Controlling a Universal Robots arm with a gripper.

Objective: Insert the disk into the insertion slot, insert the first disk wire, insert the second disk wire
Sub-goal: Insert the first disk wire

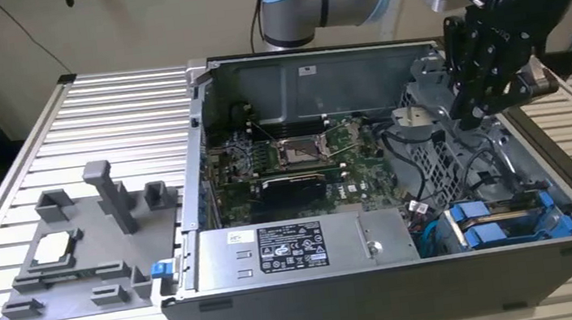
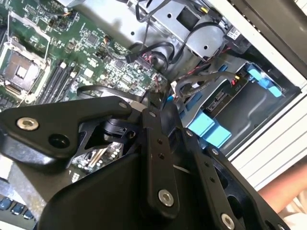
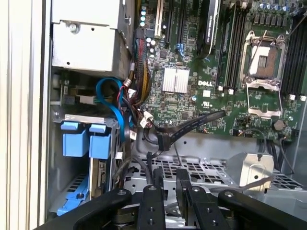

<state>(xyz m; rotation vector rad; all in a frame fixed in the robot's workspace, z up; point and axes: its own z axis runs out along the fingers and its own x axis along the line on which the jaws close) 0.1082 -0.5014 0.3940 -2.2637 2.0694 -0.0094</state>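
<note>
Case: computer case (image 1: pixel 389 286) lies open on its side on the slatted metal table (image 1: pixel 116 107), insides facing up.
Arm: the gripper (image 1: pixel 473 114) hangs over the far end of the case at the exterior view's right, above the perforated drive cage (image 3: pixel 211 172) and touching nothing.
Grip: in the first wrist view the two black fingers (image 3: pixel 158 179) sit close together with a narrow gap, bare cage metal showing through it. Nothing is held. Both wrist views catch the gripper (image 3: pixel 170 175) (image 2: pixel 160 103).
Drive: and there's the disk (image 1: pixel 497 228), seated down in the near corner at the exterior view's right, well apart from the gripper. Its blue carrier tabs (image 3: pixel 86 141) (image 2: pixel 211 127) stand out at the mouth of the bay.
Bay: the insertion slot (image 3: pixel 55 167) has grey sheet-metal walls around the blue frame, with the disk inside it.
Cables: a blue cable (image 3: pixel 112 110) loops just beside the bay; I cannot tell where its end goes. A flat black cable (image 3: pixel 192 125) crosses the motherboard (image 3: pixel 192 86) towards the cage, its plug hanging loose.
Neighbour: the grey power supply box (image 1: pixel 291 249) sits along the near wall, just left of the bay in the exterior view.
Table: a grey moulded fixture (image 1: pixel 79 251) rests at the exterior view's left, outside the case.
</note>
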